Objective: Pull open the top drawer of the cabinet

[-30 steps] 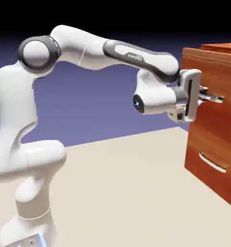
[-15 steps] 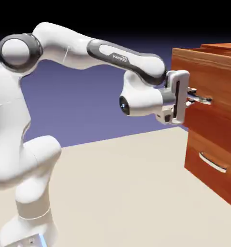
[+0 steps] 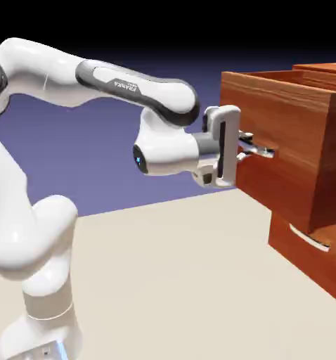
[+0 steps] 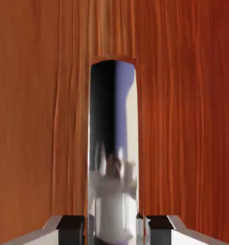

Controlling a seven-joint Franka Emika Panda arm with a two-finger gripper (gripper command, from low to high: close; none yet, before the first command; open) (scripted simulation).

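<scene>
The cabinet (image 3: 324, 271) stands at the exterior view's right. Its top drawer (image 3: 287, 112) is pulled well out to the left, past the front of the drawer below. My gripper (image 3: 255, 146) reaches level to the drawer front, its fingers on either side of the silver bar handle (image 3: 265, 150). In the hand view the handle (image 4: 114, 143) runs up between the two fingertips (image 4: 71, 226), and a thin gap shows on each side of it. The gripper (image 4: 114, 229) stands slightly open around the handle, and the reddish wood of the top drawer (image 4: 40, 119) fills the rest of that view.
The lower drawer (image 3: 311, 264) stays closed, its own silver handle (image 3: 308, 239) under the overhanging top drawer. The beige table (image 3: 178, 281) stretches between the robot's base (image 3: 37, 337) and the cabinet.
The arm has drawn back to the left and the top drawer has slid out with it. The fingers, tight on the handle before, now stand a little apart from it.
</scene>
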